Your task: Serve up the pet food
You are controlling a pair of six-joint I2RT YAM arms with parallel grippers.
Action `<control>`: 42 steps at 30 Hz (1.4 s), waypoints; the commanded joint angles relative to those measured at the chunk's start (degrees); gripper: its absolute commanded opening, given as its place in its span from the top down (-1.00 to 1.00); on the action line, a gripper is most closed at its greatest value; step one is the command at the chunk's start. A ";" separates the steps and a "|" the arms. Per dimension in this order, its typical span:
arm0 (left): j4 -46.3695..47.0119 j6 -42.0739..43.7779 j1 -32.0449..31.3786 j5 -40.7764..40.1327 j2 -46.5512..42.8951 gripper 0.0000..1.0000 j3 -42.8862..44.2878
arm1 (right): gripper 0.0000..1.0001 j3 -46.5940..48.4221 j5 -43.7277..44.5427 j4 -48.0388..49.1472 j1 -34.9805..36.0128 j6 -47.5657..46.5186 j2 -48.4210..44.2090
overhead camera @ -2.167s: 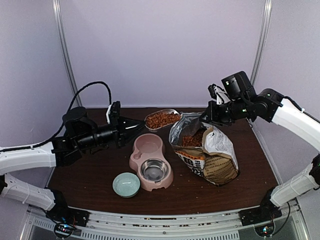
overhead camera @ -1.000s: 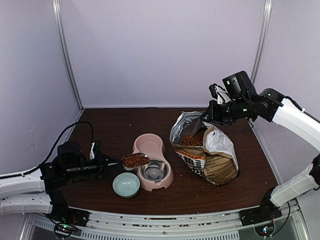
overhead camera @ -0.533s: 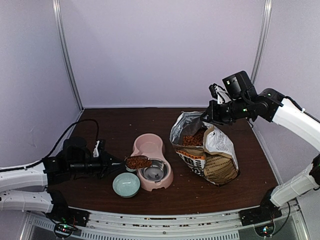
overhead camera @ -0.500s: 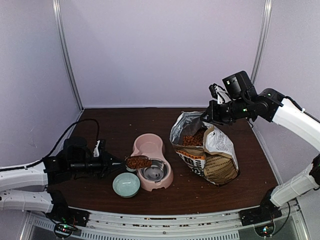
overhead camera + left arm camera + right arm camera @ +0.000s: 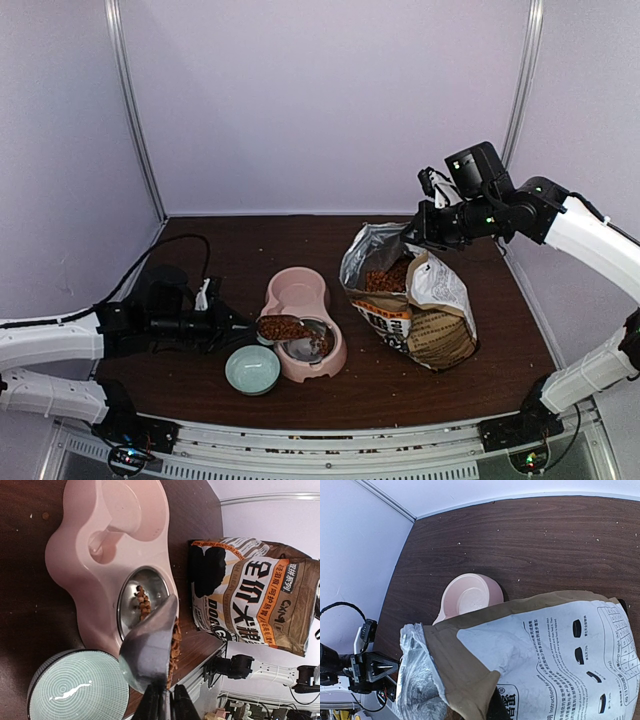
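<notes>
My left gripper (image 5: 238,325) (image 5: 162,702) is shut on the handle of a metal scoop (image 5: 283,328) (image 5: 150,642), low over the table. The scoop is tipped over the steel bowl (image 5: 305,347) (image 5: 129,597) in the pink double bowl (image 5: 300,374) (image 5: 75,555). Pet food (image 5: 287,325) (image 5: 175,640) slides off the scoop's edge, and a few pellets (image 5: 142,600) lie in the steel bowl. My right gripper (image 5: 412,237) is shut on the top rim of the open brown-and-white bag (image 5: 415,305) (image 5: 545,645); more kibble (image 5: 385,278) shows inside. The bag hides the right fingers in the wrist view.
A small teal bowl (image 5: 252,368) (image 5: 75,690) sits just left of the pink double bowl's front end, under the scoop's handle end. The bag stands right of the bowls. Crumbs dot the dark wooden table (image 5: 220,250). Purple walls close in the back and sides.
My left arm carried the loaded scoop down to over the steel bowl and tipped it; kibble now falls in. The right arm and bag stayed still.
</notes>
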 commanded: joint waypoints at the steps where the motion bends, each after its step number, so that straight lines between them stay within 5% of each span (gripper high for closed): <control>1: 0.54 2.66 0.51 0.82 1.06 1.00 3.94 | 1.00 2.35 -0.85 12.44 -0.08 -0.60 -4.97; 42: -27.59 20.87 0.51 -2.90 8.63 1.00 23.01 | 1.00 1.25 -0.94 12.63 -0.14 -1.08 -5.32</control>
